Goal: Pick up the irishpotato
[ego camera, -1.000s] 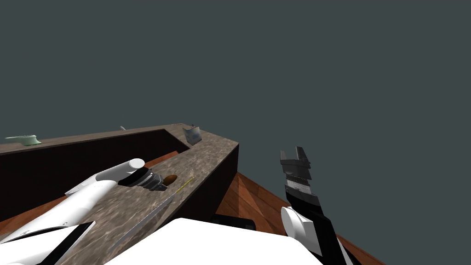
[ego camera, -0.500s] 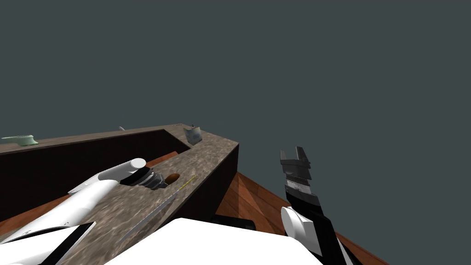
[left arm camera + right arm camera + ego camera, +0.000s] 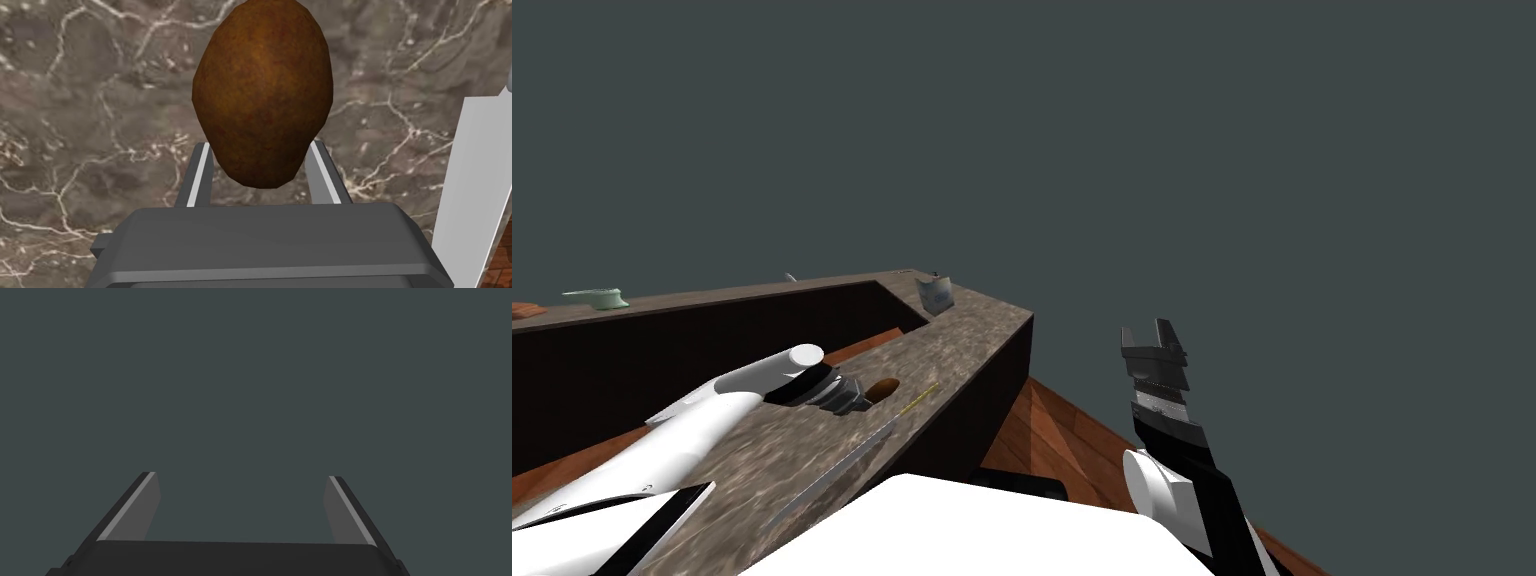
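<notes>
A brown oval potato point(image 3: 262, 95) lies over the marbled brown counter point(image 3: 90, 100). My left gripper point(image 3: 260, 146) is shut on its near end, with the two fingers point(image 3: 199, 175) pressing its sides. In the head view the potato point(image 3: 885, 388) shows at the tip of my left gripper point(image 3: 862, 396), near the counter's front edge. I cannot tell whether the potato touches the counter. My right gripper point(image 3: 1152, 335) is raised off to the right of the counter, open and empty, its fingers point(image 3: 145, 508) wide apart.
A long light grey blade point(image 3: 832, 468) lies on the counter point(image 3: 967, 335) beside the potato, and it also appears as the blade point(image 3: 475, 175) next to my left hand. A thin yellow stick point(image 3: 917, 398), a grey-blue cup point(image 3: 935, 294) and a green bowl point(image 3: 600, 297) sit farther off. Wooden floor point(image 3: 1052, 430) lies right of the counter.
The whole head view has swung slightly, so the green bowl now sits further right in it. My left gripper stays on the potato. The right arm has not moved.
</notes>
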